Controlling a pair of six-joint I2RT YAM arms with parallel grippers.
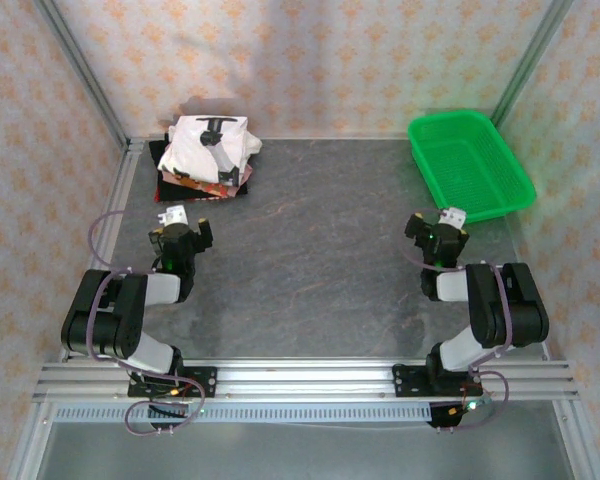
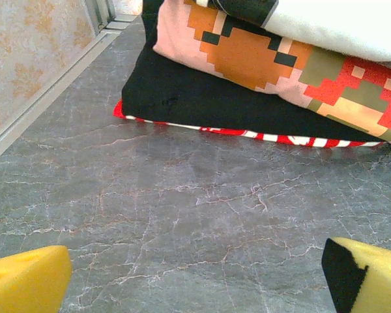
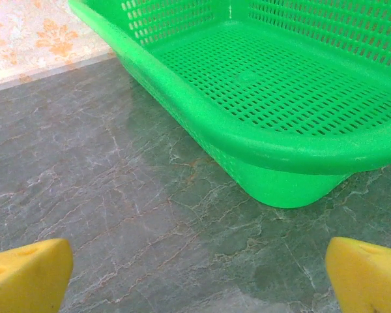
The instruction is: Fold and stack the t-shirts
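Note:
A stack of folded t-shirts (image 1: 205, 150) lies at the back left of the table. On top is an off-white shirt (image 2: 339, 23) with a black print, under it a pink one (image 2: 247, 59) with a brown pixel face, then a black one (image 2: 202, 98) over a red and white striped layer (image 2: 280, 138). My left gripper (image 1: 185, 226) hovers above the table a short way in front of the stack, open (image 2: 195, 277), with bare table between its yellow pads. At the right side my right gripper (image 1: 440, 226) is open (image 3: 199, 277) too, holding nothing.
A green plastic basket (image 1: 468, 165) stands at the back right, its near corner (image 3: 293, 186) just ahead of my right gripper. It holds nothing that I can see. Patterned walls close the table at the back and both sides. A metal rail (image 1: 300, 380) runs along the near edge.

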